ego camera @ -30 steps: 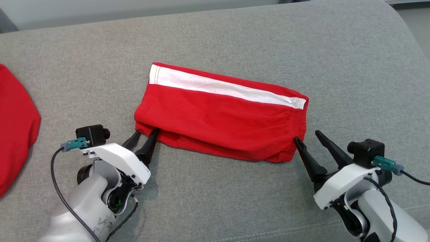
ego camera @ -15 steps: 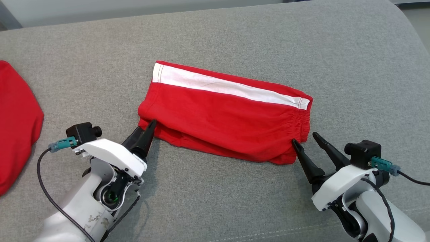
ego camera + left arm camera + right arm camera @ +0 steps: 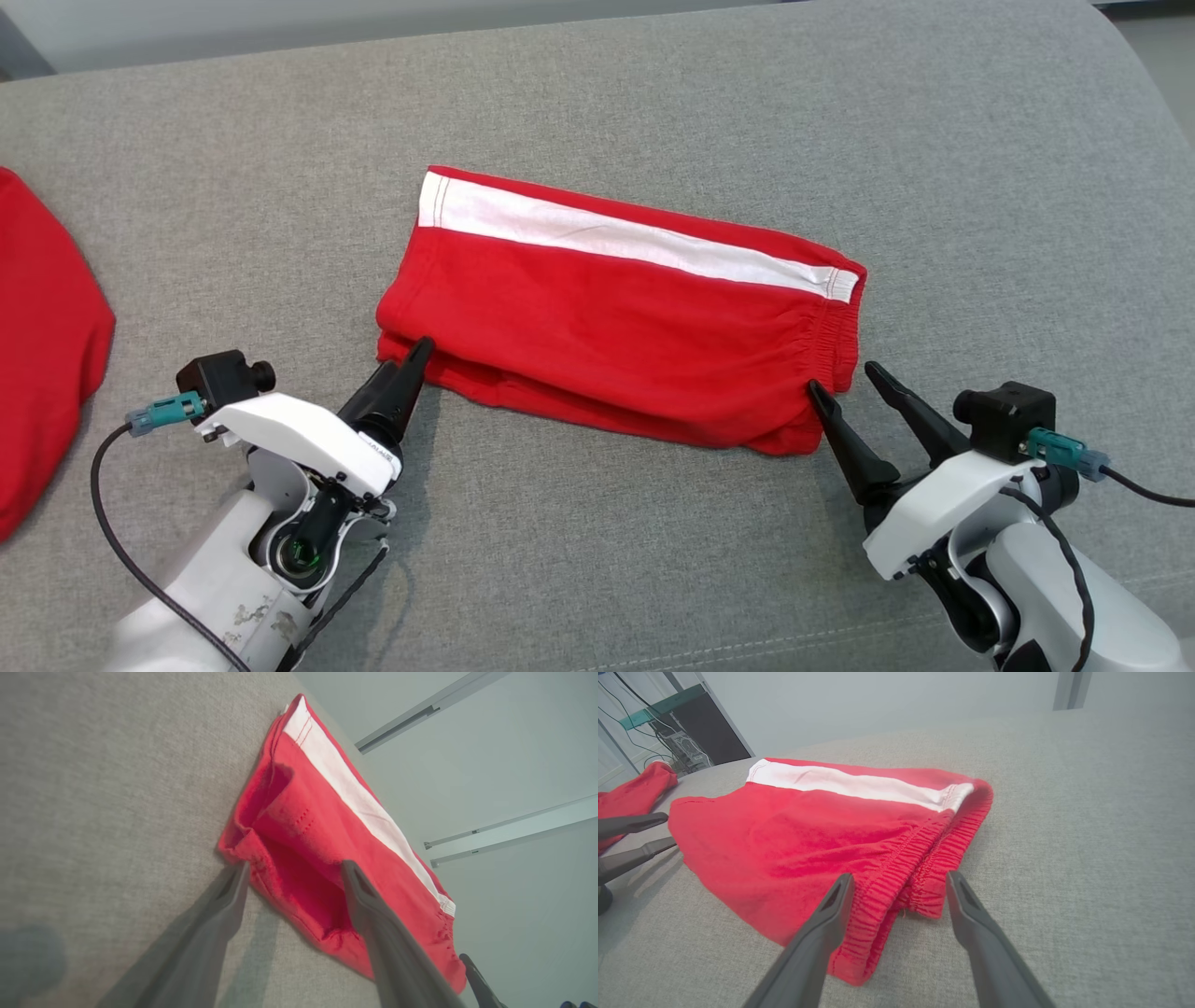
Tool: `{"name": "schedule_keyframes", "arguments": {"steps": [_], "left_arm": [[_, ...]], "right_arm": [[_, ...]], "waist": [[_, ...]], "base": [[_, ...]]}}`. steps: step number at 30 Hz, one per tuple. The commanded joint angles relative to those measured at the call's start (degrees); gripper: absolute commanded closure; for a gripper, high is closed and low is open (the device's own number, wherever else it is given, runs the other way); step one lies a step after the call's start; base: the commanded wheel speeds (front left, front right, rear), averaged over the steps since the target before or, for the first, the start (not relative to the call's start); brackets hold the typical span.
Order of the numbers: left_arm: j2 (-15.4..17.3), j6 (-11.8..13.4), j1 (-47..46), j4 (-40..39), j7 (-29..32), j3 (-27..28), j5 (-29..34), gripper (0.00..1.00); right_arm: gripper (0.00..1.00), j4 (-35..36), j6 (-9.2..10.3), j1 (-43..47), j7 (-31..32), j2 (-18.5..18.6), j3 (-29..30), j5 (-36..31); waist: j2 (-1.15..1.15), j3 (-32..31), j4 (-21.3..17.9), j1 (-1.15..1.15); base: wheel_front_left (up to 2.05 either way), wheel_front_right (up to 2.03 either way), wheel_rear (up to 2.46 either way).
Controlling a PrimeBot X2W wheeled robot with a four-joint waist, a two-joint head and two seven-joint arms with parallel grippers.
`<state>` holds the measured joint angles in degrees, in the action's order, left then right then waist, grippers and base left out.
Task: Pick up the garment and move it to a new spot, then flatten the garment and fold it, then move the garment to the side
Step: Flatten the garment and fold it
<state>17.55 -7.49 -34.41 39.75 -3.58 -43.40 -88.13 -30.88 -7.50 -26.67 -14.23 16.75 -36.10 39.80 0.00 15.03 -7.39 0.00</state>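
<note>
Red garment [image 3: 616, 322] on grey upholstery [image 3: 653, 103]

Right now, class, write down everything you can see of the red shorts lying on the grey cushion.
The red shorts look like soft jersey, folded into a flat band lying on the grey cushion. A white stripe runs along the far edge; the gathered elastic waistband is at the robot's right end, leg hems at the left. The left gripper, open, straddles the near hem corner; the right gripper, open, straddles the near waistband corner.
</note>
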Motion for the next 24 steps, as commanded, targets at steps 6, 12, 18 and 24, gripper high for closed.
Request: {"name": "schedule_keyframes", "arguments": {"steps": [6,12,18,24], "left_arm": [[1.9,0.0,-3.2,4.2,-2.3,0.4,3.0,0.00],[0.9,0.0,-3.3,3.7,-0.4,-0.1,1.7,0.00],[0.2,0.0,-3.5,4.3,0.2,1.2,-0.4,0.00],[-0.3,0.0,-4.4,4.9,0.9,1.0,-0.5,0.00]], "right_arm": [[0.00,0.6,0.01,-0.1,-0.8,0.5,-0.7,0.4],[0.00,0.6,0.01,0.2,-0.8,0.5,-0.8,0.6],[0.00,0.5,0.01,-0.4,-0.8,0.2,-1.7,0.9],[0.00,0.3,0.01,-0.4,-0.8,0.4,-2.0,1.0]], "waist": [[0.00,0.1,0.0,0.00],[0.00,0.1,0.3,0.00],[0.00,0.3,-0.1,0.00],[0.00,0.5,-0.6,0.00]], "base": [[0.00,0.00,0.00],[0.00,0.00,0.00],[0.00,0.00,0.00],[0.00,0.00,0.00]]}}
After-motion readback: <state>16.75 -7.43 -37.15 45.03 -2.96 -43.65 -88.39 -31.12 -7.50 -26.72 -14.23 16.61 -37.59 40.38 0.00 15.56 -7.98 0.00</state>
